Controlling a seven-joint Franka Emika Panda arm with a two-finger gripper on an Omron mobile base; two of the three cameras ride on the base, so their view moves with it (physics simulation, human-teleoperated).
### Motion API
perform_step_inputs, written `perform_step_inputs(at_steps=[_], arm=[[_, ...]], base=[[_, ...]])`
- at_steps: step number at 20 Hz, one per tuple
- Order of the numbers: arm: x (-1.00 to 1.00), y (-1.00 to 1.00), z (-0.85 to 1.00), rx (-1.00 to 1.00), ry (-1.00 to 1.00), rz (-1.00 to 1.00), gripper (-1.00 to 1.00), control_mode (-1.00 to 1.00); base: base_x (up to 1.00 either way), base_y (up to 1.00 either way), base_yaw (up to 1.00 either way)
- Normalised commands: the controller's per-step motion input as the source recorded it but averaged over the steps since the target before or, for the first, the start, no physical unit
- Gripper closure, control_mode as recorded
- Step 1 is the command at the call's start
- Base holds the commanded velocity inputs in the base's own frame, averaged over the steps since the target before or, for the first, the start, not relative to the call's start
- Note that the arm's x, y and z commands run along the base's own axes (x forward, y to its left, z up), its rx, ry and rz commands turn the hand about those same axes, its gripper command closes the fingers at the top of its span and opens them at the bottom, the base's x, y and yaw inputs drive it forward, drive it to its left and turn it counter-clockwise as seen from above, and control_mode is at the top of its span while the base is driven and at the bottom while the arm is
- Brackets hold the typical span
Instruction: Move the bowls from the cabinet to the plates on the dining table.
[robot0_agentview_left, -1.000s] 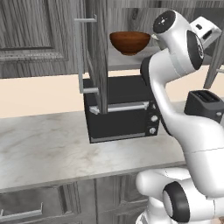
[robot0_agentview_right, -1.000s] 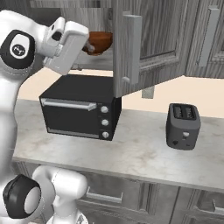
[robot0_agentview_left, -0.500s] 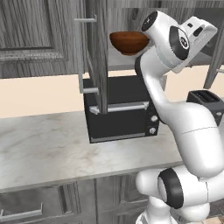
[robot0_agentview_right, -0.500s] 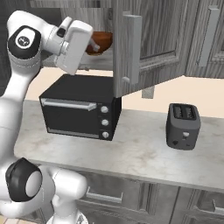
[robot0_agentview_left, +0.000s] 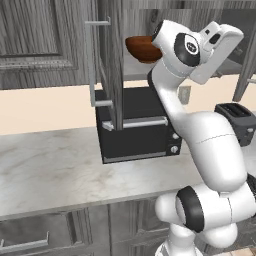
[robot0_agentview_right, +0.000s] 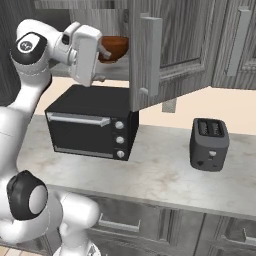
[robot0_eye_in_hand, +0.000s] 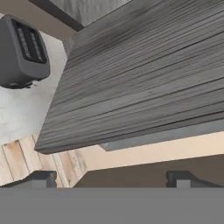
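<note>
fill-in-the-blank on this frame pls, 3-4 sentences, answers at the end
1. The reddish-brown bowl sits inside the open ____.
2. On the counter, straight below the bowl, stands a black ____.
3. The small dark appliance with two slots in its top, right of the oven, is a ____.
4. The gripper has its finger tips set wide apart, so it is ____.

Missing words: cabinet; toaster oven; toaster; open

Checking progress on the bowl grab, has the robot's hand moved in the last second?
Yes. In the left base view the hand has swung left, toward the brown bowl in the cabinet.
</note>
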Motion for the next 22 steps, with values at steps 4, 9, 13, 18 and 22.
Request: perform_step_inputs(at_steps=[4,9,13,18,22], arm=[[0.08,-0.01,0.0,-0.03,0.0,-0.13,-1.0,-1.0],[0.24,-0.04,0.0,-0.03,0.0,-0.07,-1.0,-1.0],[0.36,-0.12,0.08,-0.03,0.0,-0.05,-1.0,-1.0],[0.39,-0.18,0.07,-0.03,0.0,-0.03,-1.0,-1.0],[0.11,-0.2,0.06,-0.01,0.0,-0.04,-1.0,-1.0]], base=[[0.0,0.0,0.0],[0.0,0.0,0.0],[0.0,0.0,0.0],[0.0,0.0,0.0],[0.0,0.0,0.0]])
